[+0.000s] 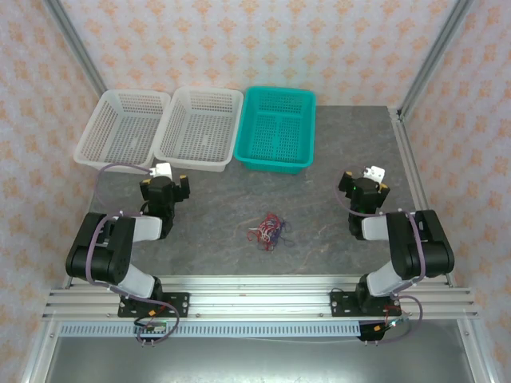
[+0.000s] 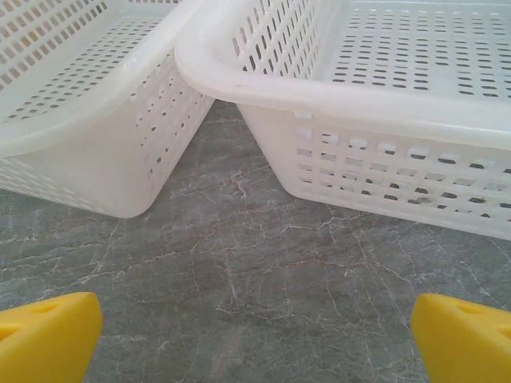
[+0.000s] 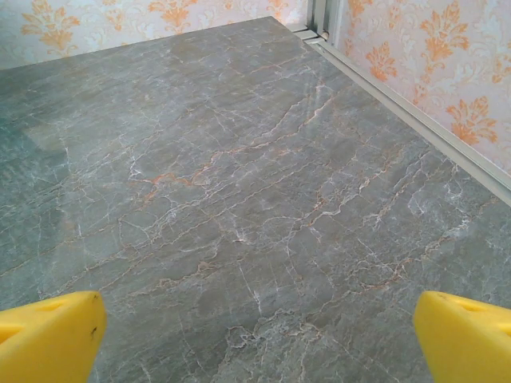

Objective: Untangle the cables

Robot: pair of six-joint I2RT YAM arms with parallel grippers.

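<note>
The cables (image 1: 269,230) lie as one small knot of red, blue and white wire near the middle of the table (image 1: 335,144), a little toward its near edge and between the two arms. The knot is compact, and we see no clear long axis in it.

The left gripper (image 1: 165,180) faces the white baskets (image 2: 415,112) at the far left, its yellow fingertips (image 2: 48,335) wide apart and empty. The right gripper (image 1: 365,183) faces the bare far right corner, jaws likewise spread on nothing.

For each gripper the knot lies inward and back toward the near edge. We judge the distances roughly equal, so either arm must swing round.
</note>
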